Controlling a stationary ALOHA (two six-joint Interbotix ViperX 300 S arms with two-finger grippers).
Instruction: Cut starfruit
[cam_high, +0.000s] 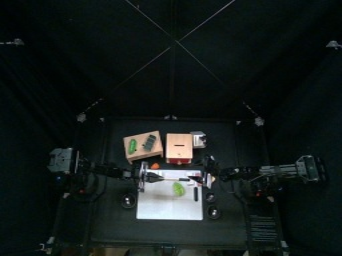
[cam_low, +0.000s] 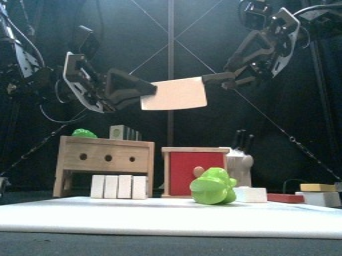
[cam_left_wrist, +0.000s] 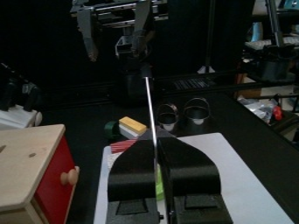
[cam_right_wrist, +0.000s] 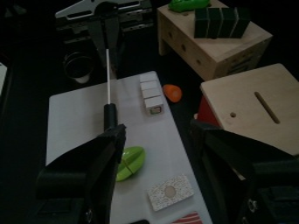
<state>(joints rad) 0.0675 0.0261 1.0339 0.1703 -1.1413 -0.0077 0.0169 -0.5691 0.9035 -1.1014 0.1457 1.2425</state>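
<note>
Nearest, white cutting board (cam_low: 80, 215) by desk's (cam_low: 160, 246) front edge, carrying starfruit (cam_low: 211, 186). Above, left hand (cam_left_wrist: 149, 144) clamped on knife (cam_low: 177, 94), right hand (cam_right_wrist: 155, 131) apart near handle. Risks dropping knife if released early.

Count taken across all four views. Starfruit (cam_low: 211, 186): one, light yellow-green, on the board. White board (cam_high: 166, 205): one, lying on the worktop (cam_high: 107, 200). Wooden boxes: two, one plain (cam_low: 104, 160) and one with a red face (cam_low: 195, 167). Small white blocks (cam_low: 119, 186): one row in front of the plain box; four show in the front view. Dark green item (cam_right_wrist: 216, 19) on top of the plain box: one. Small orange object (cam_right_wrist: 173, 91) beside the block row: one. Cleaver (cam_low: 177, 94) held above the board: one. Robot arms: two, each with one tool, left tool (cam_left_wrist: 162, 165) and right tool (cam_right_wrist: 152, 150). Further small items on the right side of the worktop cannot be counted reliably.
</note>
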